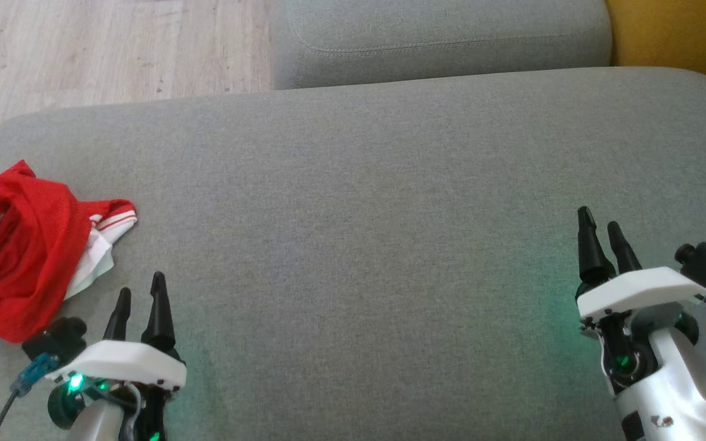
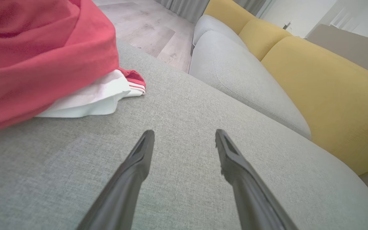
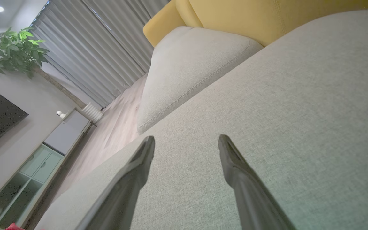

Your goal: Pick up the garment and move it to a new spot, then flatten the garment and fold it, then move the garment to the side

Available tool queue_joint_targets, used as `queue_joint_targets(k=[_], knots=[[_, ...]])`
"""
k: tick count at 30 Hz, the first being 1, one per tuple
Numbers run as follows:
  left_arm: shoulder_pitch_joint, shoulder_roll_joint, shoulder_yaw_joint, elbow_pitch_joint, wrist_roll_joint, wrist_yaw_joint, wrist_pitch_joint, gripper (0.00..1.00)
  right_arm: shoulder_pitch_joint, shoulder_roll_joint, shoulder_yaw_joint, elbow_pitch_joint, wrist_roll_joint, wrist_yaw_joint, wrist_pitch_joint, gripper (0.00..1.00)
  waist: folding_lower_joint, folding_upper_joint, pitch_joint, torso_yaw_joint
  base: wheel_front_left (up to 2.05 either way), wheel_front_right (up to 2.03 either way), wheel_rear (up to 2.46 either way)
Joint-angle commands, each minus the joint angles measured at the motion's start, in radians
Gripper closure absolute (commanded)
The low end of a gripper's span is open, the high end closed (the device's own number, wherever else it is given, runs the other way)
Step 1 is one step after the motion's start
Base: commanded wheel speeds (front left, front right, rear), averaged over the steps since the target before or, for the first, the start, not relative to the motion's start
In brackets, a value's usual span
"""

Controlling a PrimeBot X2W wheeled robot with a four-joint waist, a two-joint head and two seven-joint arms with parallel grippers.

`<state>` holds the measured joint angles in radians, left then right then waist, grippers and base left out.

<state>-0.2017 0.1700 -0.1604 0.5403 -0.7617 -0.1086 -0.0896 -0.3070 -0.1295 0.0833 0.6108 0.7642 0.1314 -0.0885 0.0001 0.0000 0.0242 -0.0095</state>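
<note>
A crumpled red garment point(image 1: 19, 251) with white lining and a red-and-white striped hem lies bunched at the far left of the grey sofa cushion point(image 1: 353, 202). In the left wrist view the garment point(image 2: 40, 57) rises at the upper left, a short way ahead of the fingers. My left gripper point(image 1: 140, 289) stands open just right of and below the garment, apart from it, with nothing between its fingers. Far across the cushion at the lower right, my right gripper point(image 1: 600, 222) is open and holds nothing.
A second grey cushion point(image 1: 439, 37) lies behind the near one, with a yellow sofa back point(image 1: 684, 37) at the upper right. Wood floor point(image 1: 102, 49) shows beyond the cushion's far left edge. The right wrist view takes in curtains point(image 3: 107, 48), a plant point(image 3: 18, 51) and a cabinet point(image 3: 43, 159).
</note>
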Motion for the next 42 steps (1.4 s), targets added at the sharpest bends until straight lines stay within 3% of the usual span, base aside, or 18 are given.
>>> queue_joint_targets(k=[1,25,42], knots=[[-0.071,0.026,0.015,-0.019,0.038,0.004,-0.017,0.0,-0.074,-0.016,0.015,-0.022,-0.04,0.0,-0.019,0.0,-0.0001,0.0,0.0,0.001,0.0,0.0,0.0],[-0.087,0.004,0.023,0.035,0.326,0.031,-0.088,0.0,-0.126,-0.02,0.031,0.053,-0.363,-0.001,-0.09,0.0,-0.0001,0.0,0.003,0.003,0.0,0.0,0.0],[-0.073,-0.042,0.085,0.05,0.501,0.045,-0.136,0.0,-0.119,0.008,0.01,0.1,-0.585,-0.001,-0.137,0.0,-0.0001,0.0,0.003,-0.004,0.0,0.0,0.0]])
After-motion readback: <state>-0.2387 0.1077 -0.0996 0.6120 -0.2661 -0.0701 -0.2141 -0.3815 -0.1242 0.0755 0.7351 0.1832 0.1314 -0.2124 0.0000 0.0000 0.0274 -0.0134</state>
